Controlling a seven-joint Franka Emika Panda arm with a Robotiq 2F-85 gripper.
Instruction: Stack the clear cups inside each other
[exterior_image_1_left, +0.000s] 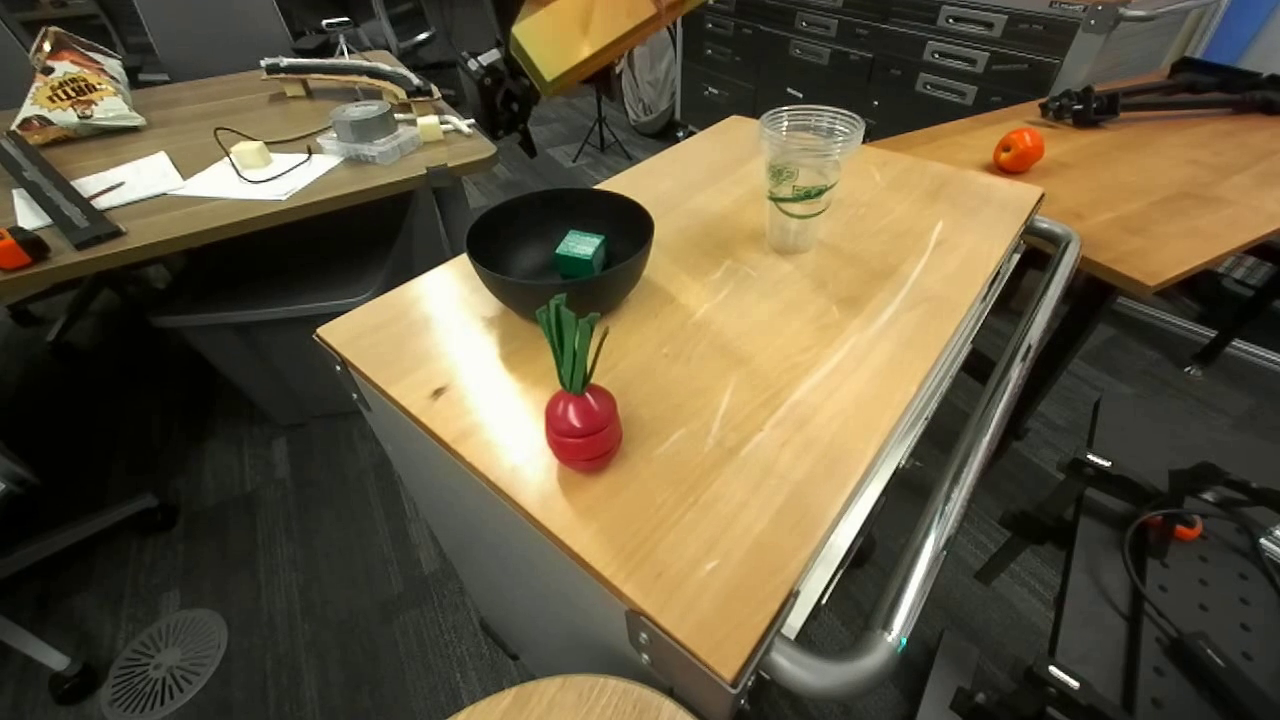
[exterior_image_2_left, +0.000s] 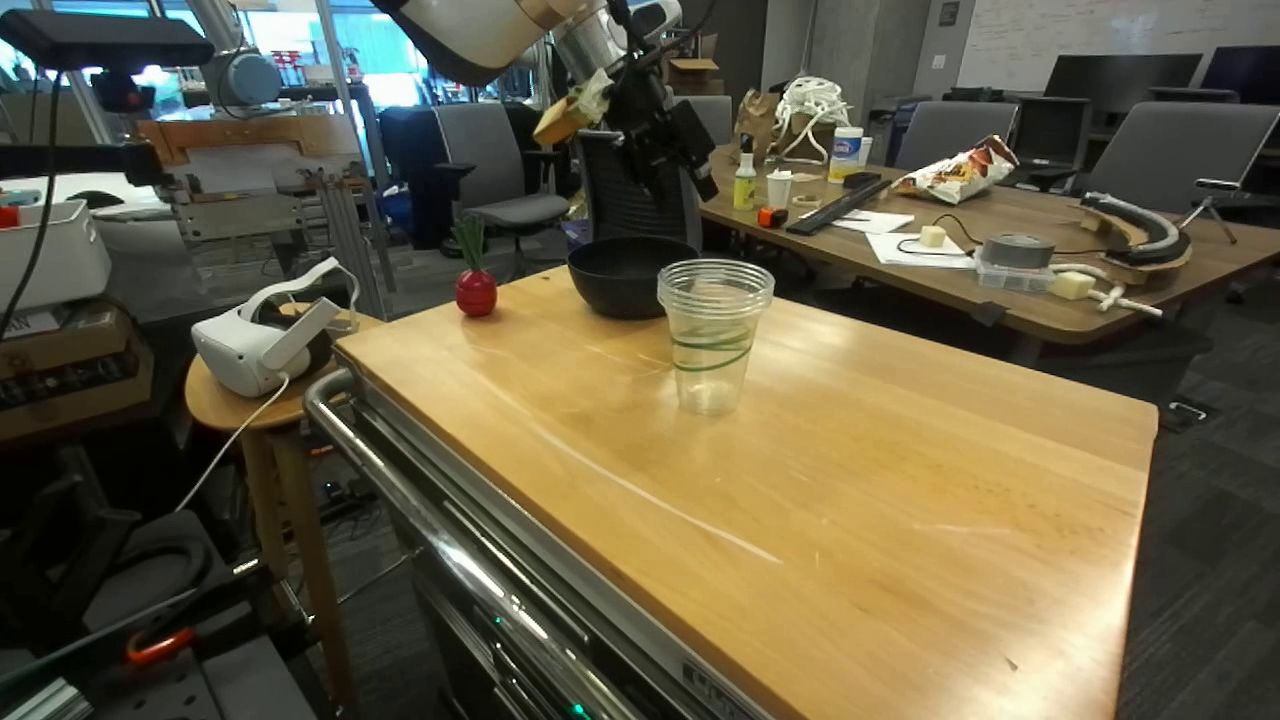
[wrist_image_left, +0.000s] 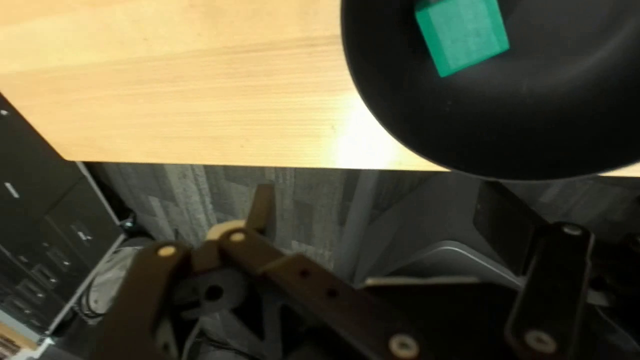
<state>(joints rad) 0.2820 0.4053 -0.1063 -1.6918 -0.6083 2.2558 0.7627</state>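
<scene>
My gripper (wrist_image_left: 377, 205) has its fingers (wrist_image_left: 502, 227) spread wide, just air between them. It hangs well above the black bowl (wrist_image_left: 525, 135), and in the wrist view the tips show against the floor (wrist_image_left: 175, 200), past the edge of the wooden tabletop (wrist_image_left: 200, 110). The bowl sits right by that edge with a green block (wrist_image_left: 465, 37) inside, so it's the closest obstacle to my fingers.

The clear cups (exterior_image_1_left: 808, 180) are already nested in one upright stack around the middle of the top, apart from the bowl. I can see a bunch of rims but can't count them for sure. Room-wise it's pretty comfy: bare wood around that stack, with a decent strip toward the metal handle (exterior_image_1_left: 962, 480) on the opposite long side and more toward the end away from the toy radish (exterior_image_1_left: 583, 430).

The radish is red with green leaves, standing near its end edge, well apart from the cups. Beyond the tabletop there's a grey bin (exterior_image_1_left: 290, 360) down on the bowl side, plus a brown table (exterior_image_1_left: 190, 125) with a chip bag (exterior_image_1_left: 78, 85) and a roll of grey tape (exterior_image_1_left: 363, 122). In an exterior view a white headset (exterior_image_2_left: 255, 350) sits on a stool (exterior_image_2_left: 222, 408) just off the radish end.
</scene>
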